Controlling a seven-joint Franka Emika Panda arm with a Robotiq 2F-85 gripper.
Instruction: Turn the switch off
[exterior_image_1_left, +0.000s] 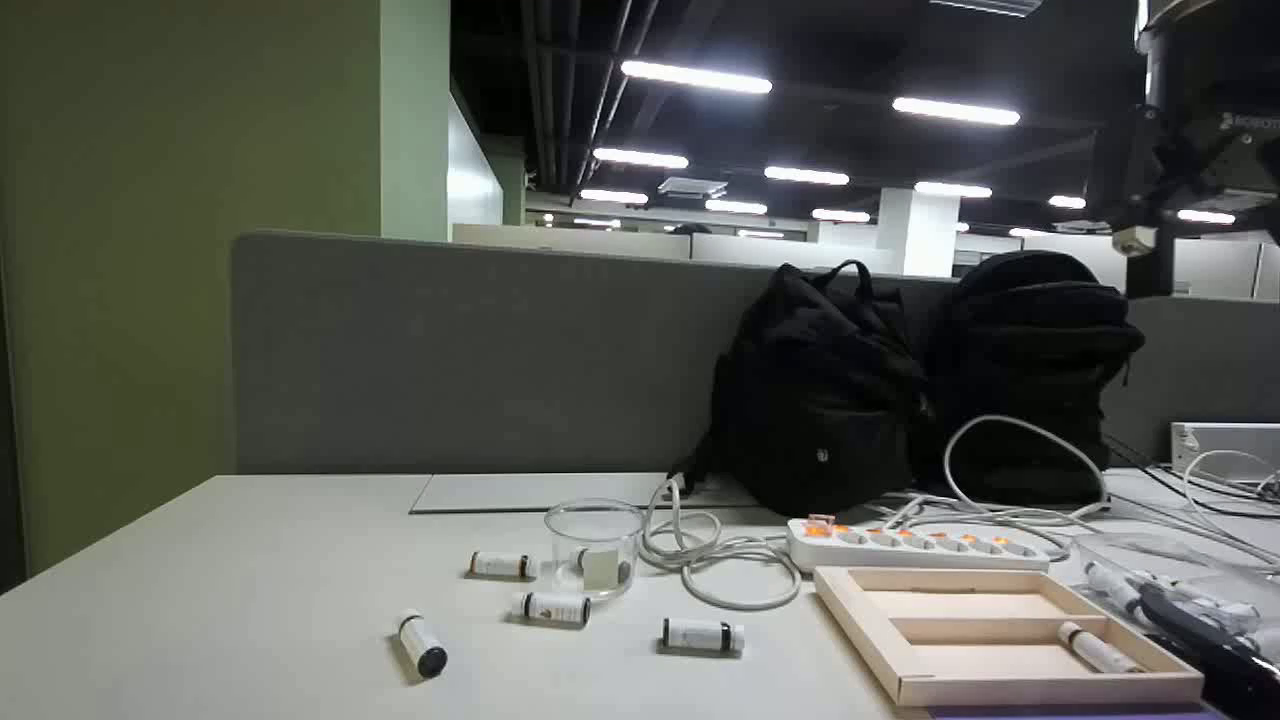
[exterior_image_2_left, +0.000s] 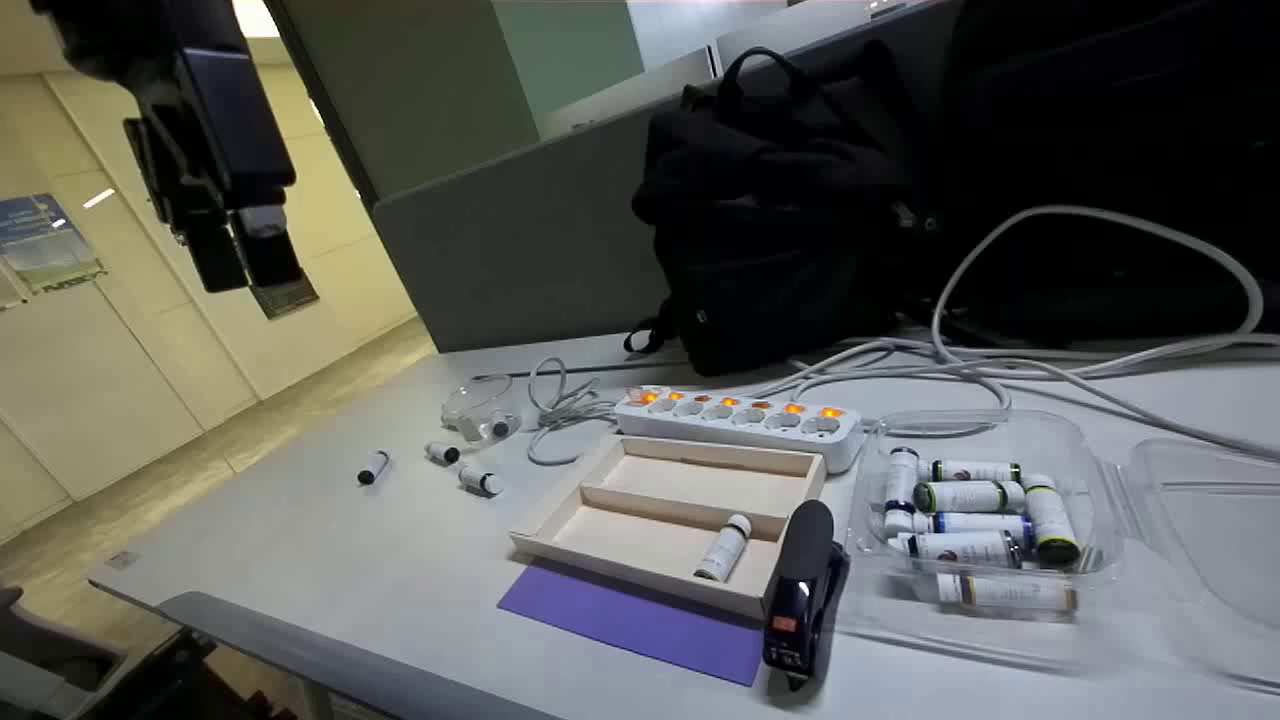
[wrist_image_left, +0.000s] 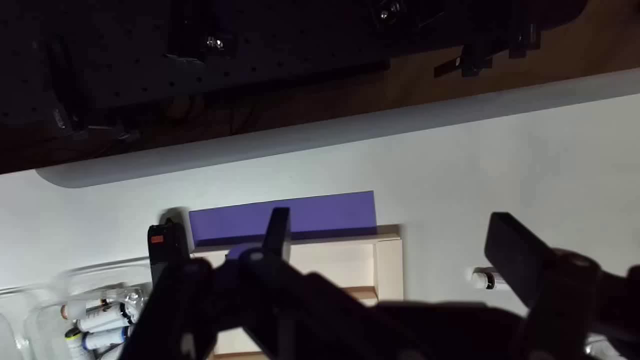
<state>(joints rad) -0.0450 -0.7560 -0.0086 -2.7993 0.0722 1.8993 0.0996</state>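
Gripper (wrist_image_left: 392, 240) hangs above the desk (exterior_image_1_left: 250, 600), jaws wide apart, holding nothing. Red-orange switch (exterior_image_2_left: 648, 397) sits at one end of white power strip (exterior_image_2_left: 735, 430), near wooden frame (exterior_image_2_left: 640, 573).

Around the pale wood tray (exterior_image_2_left: 640, 540) I see an orange switch (exterior_image_2_left: 647, 398) at twelve o'clock, white power strip (exterior_image_2_left: 735, 434) at one, black gadget (exterior_image_2_left: 804, 565) with red patch (exterior_image_2_left: 785, 623) at four, plain purple sheet (exterior_image_2_left: 640, 622) at six.

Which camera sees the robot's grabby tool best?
The wrist view shows the tool best: up close, with a wide gap between its two fingers. Both exterior views show it smaller, near the picture's edge, where that gap is hard to judge.
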